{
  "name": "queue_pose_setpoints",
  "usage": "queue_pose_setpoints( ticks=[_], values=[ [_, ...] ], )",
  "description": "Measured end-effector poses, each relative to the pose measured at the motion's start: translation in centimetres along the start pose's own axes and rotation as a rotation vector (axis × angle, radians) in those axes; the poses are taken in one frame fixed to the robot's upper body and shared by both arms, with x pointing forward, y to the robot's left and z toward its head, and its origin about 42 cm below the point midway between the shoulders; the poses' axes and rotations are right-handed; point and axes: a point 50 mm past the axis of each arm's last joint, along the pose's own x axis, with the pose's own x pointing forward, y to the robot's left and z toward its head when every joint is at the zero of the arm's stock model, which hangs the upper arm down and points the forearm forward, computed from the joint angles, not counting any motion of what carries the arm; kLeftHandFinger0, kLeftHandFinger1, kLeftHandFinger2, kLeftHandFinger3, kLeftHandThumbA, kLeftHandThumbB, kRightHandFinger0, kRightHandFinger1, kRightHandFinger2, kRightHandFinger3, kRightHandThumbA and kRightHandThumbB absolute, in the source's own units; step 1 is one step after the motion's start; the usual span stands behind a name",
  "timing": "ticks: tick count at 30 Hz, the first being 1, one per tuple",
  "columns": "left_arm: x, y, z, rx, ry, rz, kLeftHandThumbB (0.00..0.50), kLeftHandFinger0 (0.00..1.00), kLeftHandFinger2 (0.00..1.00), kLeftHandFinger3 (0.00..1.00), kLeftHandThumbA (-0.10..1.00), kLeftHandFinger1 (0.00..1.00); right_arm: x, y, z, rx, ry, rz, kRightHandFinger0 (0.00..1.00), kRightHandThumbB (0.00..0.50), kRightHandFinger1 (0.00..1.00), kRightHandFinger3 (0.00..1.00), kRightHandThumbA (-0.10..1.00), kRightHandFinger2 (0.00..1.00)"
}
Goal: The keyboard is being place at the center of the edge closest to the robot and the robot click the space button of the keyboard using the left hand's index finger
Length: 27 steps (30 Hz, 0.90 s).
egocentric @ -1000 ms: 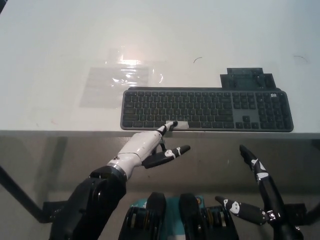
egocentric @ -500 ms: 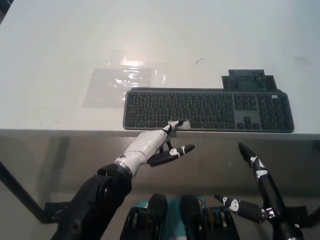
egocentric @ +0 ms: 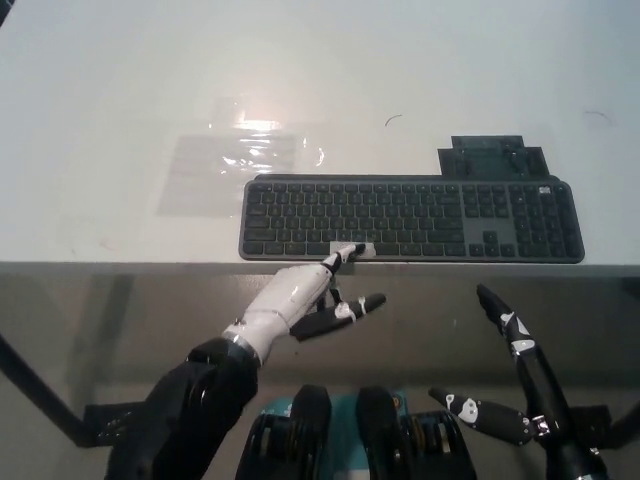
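Note:
A dark grey keyboard (egocentric: pixel 410 218) lies along the near edge of the white table (egocentric: pixel 120 90), a little right of centre. Its space bar (egocentric: pixel 352 249) bears a pale strip. My white left hand (egocentric: pixel 300 297) reaches up from below the table edge, one finger stretched out with its tip touching the space bar's right part; its other fingers hang spread below the edge. My black right hand (egocentric: pixel 510 375) rests low at the lower right, below the table, fingers apart and holding nothing.
A clear plastic sheet (egocentric: pixel 240 160) lies on the table behind the keyboard's left end. A small dark flat piece (egocentric: pixel 493 158) sits just behind the keyboard's right part. The table's front edge (egocentric: pixel 120 264) runs across the picture.
The left hand's stretched finger stays on the space bar throughout. The whole picture shifts slightly between frames, so the camera moved. The right hand has hardly moved.

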Motion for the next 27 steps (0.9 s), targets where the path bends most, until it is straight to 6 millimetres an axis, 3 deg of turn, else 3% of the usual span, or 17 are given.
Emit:
queue_pose_setpoints(
  ticks=[1,2,5,6,9,10,11,13,14,15,16,17,18,19,24,26,27],
  values=[
    [-0.6,-0.1,0.6,-0.006,-0.017,0.005,0.399,0.0,0.33,1.0,1.0,0.13,0.0,0.0,0.0,0.0,0.001,0.0,1.0,0.43,1.0,1.0,1.0,1.0],
    [-1.1,-0.3,1.2,-0.013,-0.032,0.01,0.418,0.0,0.23,1.0,1.0,0.05,0.0,0.0,0.0,0.001,0.001,0.0,1.0,0.43,1.0,1.0,1.0,1.0],
    [-2.5,-0.3,2.7,-0.027,-0.075,0.032,0.445,0.0,0.04,1.0,1.0,0.0,0.0,0.0,-0.1,0.001,0.004,0.001,1.0,0.426,1.0,1.0,1.0,1.0],
    [-3.0,-0.3,3.2,-0.032,-0.086,0.039,0.449,0.0,0.0,1.0,1.0,0.0,-0.1,0.1,-0.2,0.001,0.006,0.001,1.0,0.424,1.0,1.0,1.0,1.0],
    [-4.7,0.0,5.1,-0.055,-0.136,0.071,0.442,0.0,0.02,1.0,1.0,0.0,-0.2,0.1,-0.4,0.002,0.016,0.002,1.0,0.42,1.0,1.0,1.0,1.0],
    [-5.1,0.2,5.8,-0.062,-0.155,0.086,0.488,0.0,0.02,1.0,1.0,0.0,-0.3,0.1,-0.5,0.003,0.02,0.002,1.0,0.419,1.0,1.0,1.0,1.0],
    [-5.6,0.5,6.4,-0.071,-0.173,0.098,0.425,0.0,0.13,1.0,1.0,0.05,-0.4,0.1,-0.5,0.003,0.023,0.003,1.0,0.419,1.0,1.0,1.0,1.0],
    [-6.5,0.9,7.4,-0.085,-0.204,0.123,0.423,0.01,0.14,1.0,1.0,0.0,-0.5,0.2,-0.7,0.003,0.028,0.003,1.0,0.418,1.0,1.0,1.0,1.0],
    [-7.0,1.3,8.0,-0.092,-0.223,0.138,0.398,0.1,0.2,1.0,1.0,0.1,-0.6,0.2,-0.7,0.004,0.031,0.003,1.0,0.412,1.0,1.0,1.0,1.0],
    [-7.5,1.7,8.5,-0.099,-0.242,0.155,0.372,0.55,0.43,1.0,1.0,0.38,-0.7,0.2,-0.8,0.004,0.034,0.003,1.0,0.411,1.0,1.0,1.0,1.0],
    [-7.9,2.0,8.9,-0.106,-0.256,0.169,0.363,0.74,0.55,1.0,1.0,0.51,-0.8,0.2,-0.8,0.005,0.036,0.004,1.0,0.411,1.0,1.0,1.0,1.0],
    [-8.8,2.7,9.5,-0.117,-0.283,0.195,0.345,0.97,0.81,1.0,1.0,0.76,-0.9,0.3,-0.9,0.005,0.041,0.004,1.0,0.415,1.0,1.0,1.0,1.0],
    [-9.5,3.2,9.8,-0.124,-0.299,0.211,0.318,1.0,1.0,1.0,1.0,1.0,-0.9,0.3,-0.9,0.005,0.043,0.004,1.0,0.417,1.0,1.0,1.0,1.0],
    [-10.4,3.7,10.1,-0.131,-0.314,0.225,0.311,1.0,1.0,1.0,1.0,1.0,-1.0,0.3,-1.0,0.005,0.043,0.004,1.0,0.417,1.0,1.0,1.0,1.0],
    [-14.8,5.4,9.7,-0.168,-0.323,0.259,0.381,1.0,1.0,1.0,1.0,1.0,-1.0,0.3,-1.0,0.006,0.043,0.004,1.0,0.413,1.0,1.0,1.0,1.0],
    [-16.4,5.5,9.3,-0.195,-0.303,0.259,0.377,1.0,1.0,1.0,1.0,1.0,-1.0,0.3,-1.0,0.007,0.043,0.005,1.0,0.401,1.0,1.0,1.0,1.0],
    [-17.1,5.4,9.1,-0.207,-0.29,0.257,0.352,1.0,1.0,1.0,1.0,1.0,-1.0,0.3,-0.9,0.007,0.043,0.005,1.0,0.406,1.0,1.0,1.0,1.0]
  ],
)
